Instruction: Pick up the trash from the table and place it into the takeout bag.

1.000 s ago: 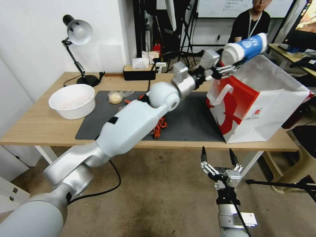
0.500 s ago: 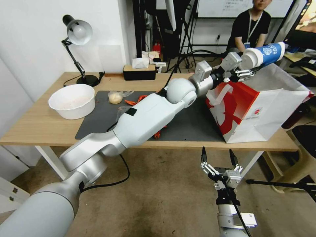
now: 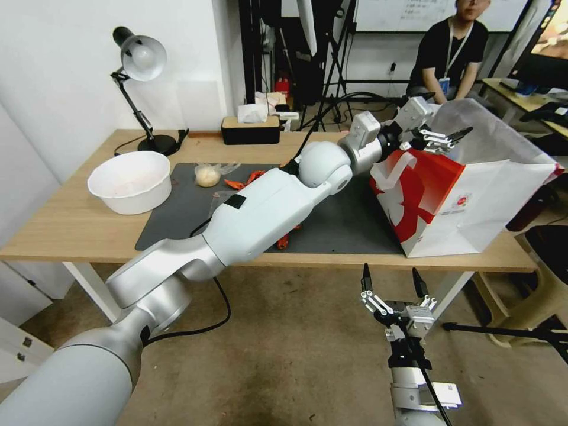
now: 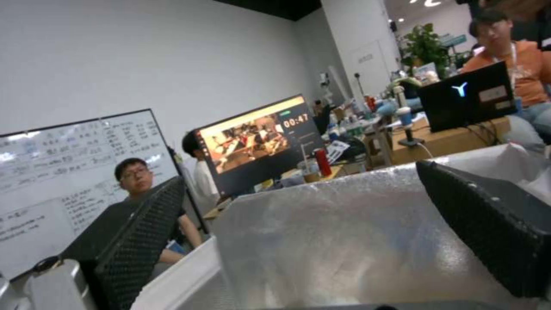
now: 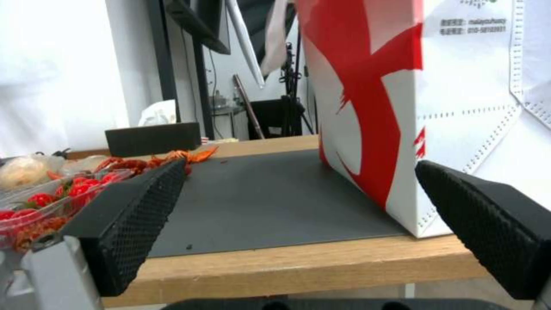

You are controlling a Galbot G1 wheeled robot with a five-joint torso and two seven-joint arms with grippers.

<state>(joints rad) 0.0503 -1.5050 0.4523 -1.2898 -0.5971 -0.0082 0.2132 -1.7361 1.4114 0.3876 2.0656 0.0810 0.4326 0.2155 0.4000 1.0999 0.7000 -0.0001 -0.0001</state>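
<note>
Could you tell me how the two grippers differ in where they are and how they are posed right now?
The left gripper is stretched out high over the open top of the takeout bag, while the right gripper sits low in front of the table edge. The left one points sideways toward the bag; the right one points roughly level, forward toward the table. Both are open and hold nothing.

White bowl (image 3: 129,180) at the left side, beside the grey mat. Black desk lamp (image 3: 139,65) at the rear left corner. Black tissue box (image 3: 250,130) along the rear edge. Clear tray (image 5: 40,202) holds tomatoes and red crayfish.
</note>
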